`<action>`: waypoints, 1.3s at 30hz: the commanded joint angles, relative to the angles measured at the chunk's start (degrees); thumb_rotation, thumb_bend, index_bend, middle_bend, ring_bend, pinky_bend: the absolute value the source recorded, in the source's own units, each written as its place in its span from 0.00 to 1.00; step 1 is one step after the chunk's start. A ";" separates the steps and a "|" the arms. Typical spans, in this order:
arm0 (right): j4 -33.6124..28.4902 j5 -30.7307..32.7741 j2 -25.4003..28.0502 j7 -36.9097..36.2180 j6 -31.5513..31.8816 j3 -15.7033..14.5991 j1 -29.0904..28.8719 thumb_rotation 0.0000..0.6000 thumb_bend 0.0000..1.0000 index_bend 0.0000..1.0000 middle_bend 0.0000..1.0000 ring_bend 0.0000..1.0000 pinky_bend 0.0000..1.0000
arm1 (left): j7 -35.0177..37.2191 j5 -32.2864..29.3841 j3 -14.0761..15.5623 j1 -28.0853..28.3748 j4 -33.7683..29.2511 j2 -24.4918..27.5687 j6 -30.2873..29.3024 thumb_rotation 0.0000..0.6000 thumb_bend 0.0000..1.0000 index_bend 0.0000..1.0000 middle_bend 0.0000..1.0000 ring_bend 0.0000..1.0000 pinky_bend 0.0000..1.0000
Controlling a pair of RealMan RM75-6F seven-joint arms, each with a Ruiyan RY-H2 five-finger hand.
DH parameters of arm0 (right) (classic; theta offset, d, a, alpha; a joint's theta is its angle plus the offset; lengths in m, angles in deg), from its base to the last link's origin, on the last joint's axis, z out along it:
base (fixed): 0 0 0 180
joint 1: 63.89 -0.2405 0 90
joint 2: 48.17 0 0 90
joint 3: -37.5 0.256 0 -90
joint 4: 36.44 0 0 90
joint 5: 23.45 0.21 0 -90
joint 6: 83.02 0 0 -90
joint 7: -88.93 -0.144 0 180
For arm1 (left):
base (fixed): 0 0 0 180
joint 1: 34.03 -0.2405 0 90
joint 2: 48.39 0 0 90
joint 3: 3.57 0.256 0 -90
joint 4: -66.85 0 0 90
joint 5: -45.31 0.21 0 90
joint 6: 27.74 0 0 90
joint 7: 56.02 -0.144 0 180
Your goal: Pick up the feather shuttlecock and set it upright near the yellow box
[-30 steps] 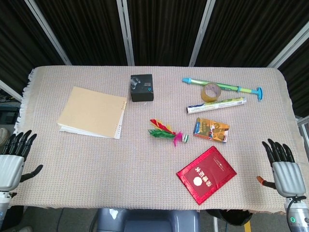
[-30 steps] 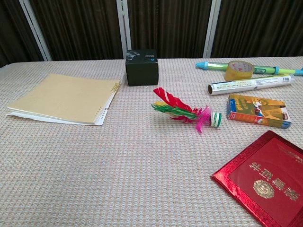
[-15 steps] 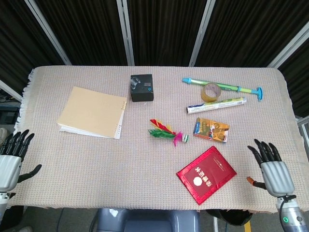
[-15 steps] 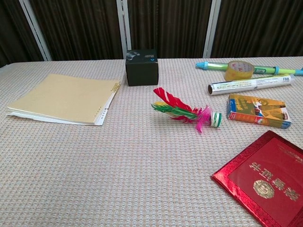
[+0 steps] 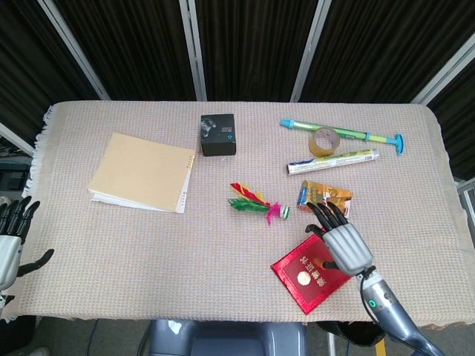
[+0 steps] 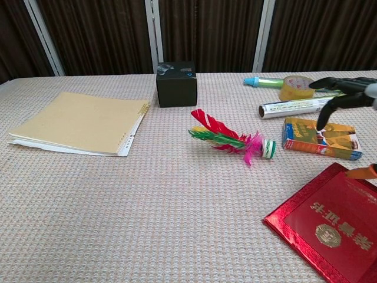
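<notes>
The feather shuttlecock [image 5: 256, 202] [image 6: 231, 140] lies on its side mid-table, red, green and pink feathers pointing left, white-green base to the right. The yellow box [image 5: 327, 198] [image 6: 320, 138] lies flat just right of it. My right hand [image 5: 338, 236] [image 6: 344, 94] hovers open above the red booklet and the box's near edge, fingers spread and pointing away from me; it holds nothing. At the table's near left corner, off its edge, my left hand [image 5: 10, 239] is open, and only the head view shows it.
A red booklet [image 5: 307, 276] [image 6: 330, 223] lies near the front right. A tan notebook [image 5: 143, 173], a black box [image 5: 217, 135], a tape roll [image 5: 323, 141], a silver tube [image 5: 334, 160] and a blue-green pump-like toy lie further back.
My right hand has swept in from the table's right front edge to above the red booklet and yellow box. My left hand has drifted slightly left.
</notes>
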 commanded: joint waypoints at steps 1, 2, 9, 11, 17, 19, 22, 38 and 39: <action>1.93 3.56 -3.65 2.83 -5.00 2.80 -4.07 1.00 0.09 0.39 0.00 0.00 0.00 | 0.31 -0.48 -0.36 -0.02 0.05 0.11 0.00 0.96 0.19 0.00 0.00 0.00 0.00; 2.68 4.36 -4.59 3.11 -5.97 3.38 -5.06 1.00 0.10 0.40 0.00 0.00 0.00 | 0.39 -0.65 -0.54 0.00 0.06 0.05 -0.06 0.96 0.19 0.00 0.00 0.00 0.00; 9.00 6.83 -10.18 3.81 -9.59 5.85 -10.05 1.00 0.13 0.42 0.00 0.00 0.00 | 0.35 -0.85 -0.74 0.29 0.01 -0.07 0.36 0.97 0.19 0.00 0.00 0.00 0.00; 11.85 7.77 -12.19 4.07 -11.14 6.56 -12.01 1.00 0.13 0.42 0.00 0.00 0.00 | 0.19 -1.05 -0.92 0.40 0.08 -0.22 0.45 0.97 0.19 0.00 0.00 0.00 0.00; 15.91 10.69 -15.26 5.42 -13.91 8.15 -15.51 1.00 0.13 0.39 0.00 0.00 0.00 | 0.39 -2.29 -1.51 0.87 0.27 -0.32 1.54 0.96 0.19 0.00 0.00 0.00 0.00; 17.27 11.80 -16.26 5.62 -14.88 8.54 -16.60 1.00 0.13 0.39 0.00 0.00 0.00 | 0.41 -2.72 -1.71 1.06 0.42 -0.33 1.94 0.96 0.19 0.00 0.00 0.00 0.00; 20.01 13.17 -18.12 5.76 -16.43 8.97 -18.47 1.00 0.14 0.38 0.00 0.00 0.00 | 0.27 -3.57 -1.99 1.18 0.54 -0.39 2.47 0.96 0.19 0.00 0.00 0.00 0.00; 28.17 16.79 -26.32 6.06 -19.39 9.34 -24.99 1.00 0.15 0.39 0.00 0.00 0.00 | 2.23 -6.38 -3.36 2.19 1.30 0.15 4.93 0.97 0.19 0.00 0.00 0.00 0.00; 28.08 16.89 -26.50 6.34 -19.29 9.32 -25.15 1.00 0.16 0.39 0.00 0.00 0.00 | 2.56 -6.37 -3.41 2.26 1.40 0.24 5.02 0.97 0.19 0.00 0.00 0.00 0.00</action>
